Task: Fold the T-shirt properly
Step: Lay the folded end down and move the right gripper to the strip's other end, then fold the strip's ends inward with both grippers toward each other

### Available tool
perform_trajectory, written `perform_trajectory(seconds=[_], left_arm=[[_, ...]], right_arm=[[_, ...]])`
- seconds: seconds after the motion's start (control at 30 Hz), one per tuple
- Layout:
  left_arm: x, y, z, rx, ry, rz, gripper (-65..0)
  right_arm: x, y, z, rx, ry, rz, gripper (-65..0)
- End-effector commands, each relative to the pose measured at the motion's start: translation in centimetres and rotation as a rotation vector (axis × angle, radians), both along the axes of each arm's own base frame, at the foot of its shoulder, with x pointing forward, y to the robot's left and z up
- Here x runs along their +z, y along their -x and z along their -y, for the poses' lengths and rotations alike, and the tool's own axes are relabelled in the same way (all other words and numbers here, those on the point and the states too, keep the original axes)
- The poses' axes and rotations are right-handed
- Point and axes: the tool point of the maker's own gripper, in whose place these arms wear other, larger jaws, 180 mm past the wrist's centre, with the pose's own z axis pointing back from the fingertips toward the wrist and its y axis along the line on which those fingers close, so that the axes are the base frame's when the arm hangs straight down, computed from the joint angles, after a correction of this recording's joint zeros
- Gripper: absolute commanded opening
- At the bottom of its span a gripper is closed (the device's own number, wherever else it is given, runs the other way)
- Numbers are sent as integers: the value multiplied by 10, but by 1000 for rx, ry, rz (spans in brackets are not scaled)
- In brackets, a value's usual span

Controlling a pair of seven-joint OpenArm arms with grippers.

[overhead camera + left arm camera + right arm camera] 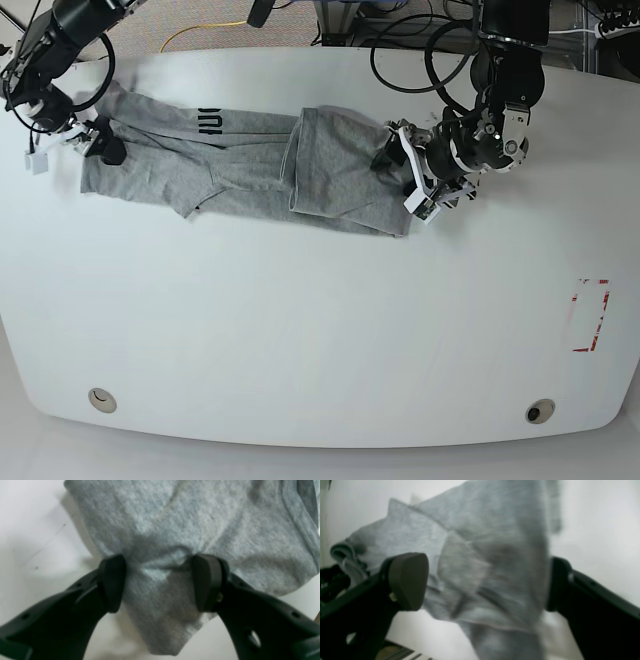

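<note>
Clearly, the large heather-grey cotton T-shirt (240, 165) lies stretched along the far side of the white worktop (320, 330), one end bunched between the dark pads of the left pincer (160, 580), which is part open around a broad bunch of cloth, the other end draped between the widely parted pads of the right pincer (487, 582), which looks released with the cloth hanging loose. The risk is that so broad a bunch slips out of the left pincer when it pulls. Should the right pincer then clench on several bunched layers at once, the fold would likely come out crooked.
</note>
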Motion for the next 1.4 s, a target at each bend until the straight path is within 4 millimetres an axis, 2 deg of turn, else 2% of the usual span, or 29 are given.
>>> perform_trajectory(seconds=[0.0,0.17,0.23,0.3,0.33,0.37,0.47,0.6,0.7,0.83,0.87,0.97,1.1,1.3,1.37], left_arm=[[-1,0,-5,0,-30,-6,-253],[0,-1,-5,0,-31,-5,-253],[-1,-1,-6,1,-32,-8,-253],[-1,-1,-5,-1,-31,-5,-253],[0,-1,-4,-5,-32,-4,-253],[0,-1,-3,-7,-31,-3,-253],[-2,0,-3,-5,-31,-10,-253],[1,-10,-6,-6,-68,16,-253],[-13,-8,-6,-2,-107,-22,-253],[-23,-20,-9,5,-145,-49,-251],[-25,-22,-3,8,-128,-62,-251],[-31,-25,7,10,-107,-89,-251],[-24,-37,20,10,-79,-74,-251],[-28,-33,49,2,-20,-109,-253],[-28,-38,56,0,-7,-118,-253]], right_arm=[[9,-3,-11,39,15,30,0],[8,-6,-33,100,22,33,-10],[9,-10,-36,104,23,49,-84],[11,-16,-38,109,25,68,-235],[12,-17,-39,112,28,74,-328],[13,-19,-40,117,30,80,-449],[18,-25,-39,134,48,96,-648],[34,-35,-38,177,109,141,-650],[56,-43,-38,203,180,199,-650],[83,-48,-42,245,267,261,-650],[93,-51,-45,275,300,279,-650],[104,-60,-66,367,330,314,-650],[125,-71,-99,478,376,384,-650],[133,-78,-142,561,334,447,-650],[136,-85,-166,592,290,484,-650]])
